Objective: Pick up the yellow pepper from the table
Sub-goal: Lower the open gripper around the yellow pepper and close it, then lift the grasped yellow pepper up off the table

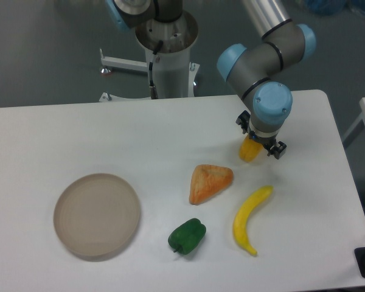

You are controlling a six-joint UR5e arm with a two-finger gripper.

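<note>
The yellow pepper (249, 151) is a small yellow-orange lump on the white table (79, 134), right of centre. Only its lower left part shows. My gripper (260, 146) points straight down right over it, and its black body covers the rest of the pepper. The fingers show on both sides below the blue wrist; they are open, not closed on the pepper, and it is still on the table.
An orange triangular wedge (209, 182) lies left and in front of the pepper. A yellow banana (248, 219) lies in front of it. A green pepper (187, 236) and a round beige plate (97, 213) lie further left. The table's right edge (344, 158) is near.
</note>
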